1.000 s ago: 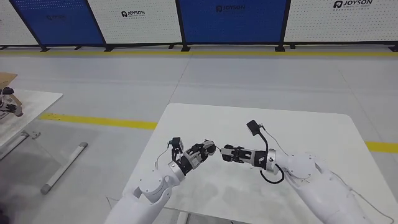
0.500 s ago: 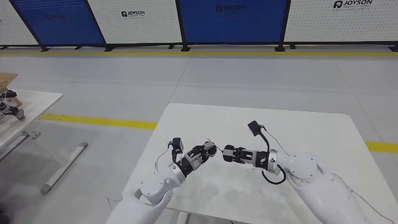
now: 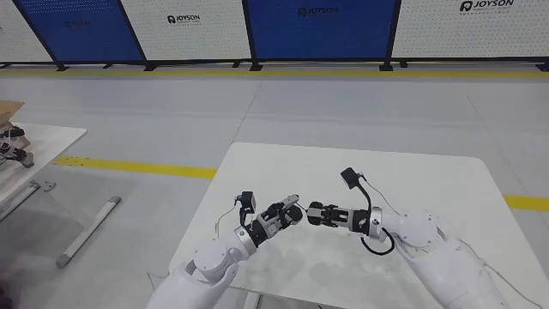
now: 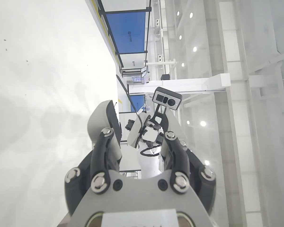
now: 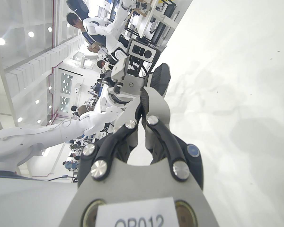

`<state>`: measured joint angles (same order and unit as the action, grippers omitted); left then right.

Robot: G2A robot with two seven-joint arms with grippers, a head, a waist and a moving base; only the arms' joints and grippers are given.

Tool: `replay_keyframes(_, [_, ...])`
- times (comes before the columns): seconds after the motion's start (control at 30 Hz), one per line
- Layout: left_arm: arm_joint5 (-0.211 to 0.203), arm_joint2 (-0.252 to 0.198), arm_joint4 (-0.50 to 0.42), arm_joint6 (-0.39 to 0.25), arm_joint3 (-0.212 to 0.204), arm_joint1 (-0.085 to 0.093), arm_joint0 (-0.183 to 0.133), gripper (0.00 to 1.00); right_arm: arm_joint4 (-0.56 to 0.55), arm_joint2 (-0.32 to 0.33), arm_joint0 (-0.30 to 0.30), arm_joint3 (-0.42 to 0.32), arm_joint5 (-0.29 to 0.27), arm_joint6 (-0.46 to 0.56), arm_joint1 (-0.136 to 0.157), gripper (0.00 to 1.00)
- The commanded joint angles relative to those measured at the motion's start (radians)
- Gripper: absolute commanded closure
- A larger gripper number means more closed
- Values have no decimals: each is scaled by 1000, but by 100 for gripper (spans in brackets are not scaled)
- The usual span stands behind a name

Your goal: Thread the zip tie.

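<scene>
White worktop (image 3: 429,180) below: half-open left end effector (image 3: 292,209) creeps up to the right end effector (image 3: 312,214) pinching the zip tie (image 4: 127,92). Looks nearly lined up.

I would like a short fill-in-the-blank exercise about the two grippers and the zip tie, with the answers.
1. The left gripper is ___.
2. The right gripper is shut on the thin ___ zip tie.
3. Both grippers are over a ___ table.
Missing words: open; black; white.
</scene>
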<state>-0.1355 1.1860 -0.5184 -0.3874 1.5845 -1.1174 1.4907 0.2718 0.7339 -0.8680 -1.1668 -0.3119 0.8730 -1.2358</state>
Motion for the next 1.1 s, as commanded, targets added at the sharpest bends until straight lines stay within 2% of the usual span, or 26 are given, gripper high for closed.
replay_keyframes(0.0, [10,-1,-13,-5,-6,-1,-7,96,-2,4,-2,0,-2,1,-1,100])
replay_keyframes(0.07, [21,0,-28,-18,-12,-2,-13,100,-5,9,-5,0,-3,3,-1,100])
replay_keyframes(0.4, [21,1,-32,-22,-19,-3,-20,100,-23,24,-14,-9,4,8,-5,100])
replay_keyframes(0.53, [4,3,-13,-9,-15,-4,-17,100,-25,28,-15,-11,11,22,-7,99])
replay_keyframes(0.57, [2,2,-12,-7,-14,-4,-15,100,-25,29,-14,-11,13,24,-7,52])
replay_keyframes(0.6, [2,1,-12,-6,-13,-4,-14,100,-24,30,-15,-11,14,25,-8,0])
replay_keyframes(0.7, [-4,4,-18,3,-11,-5,-11,100,-18,39,-18,-9,11,27,-8,0])
replay_keyframes(0.83, [-21,16,-9,49,-6,-6,-3,100,-8,71,-36,-7,-6,25,-1,0])
replay_keyframes(1.07, [-32,21,46,167,-22,-11,8,100,14,183,-114,-43,-28,19,34,0])
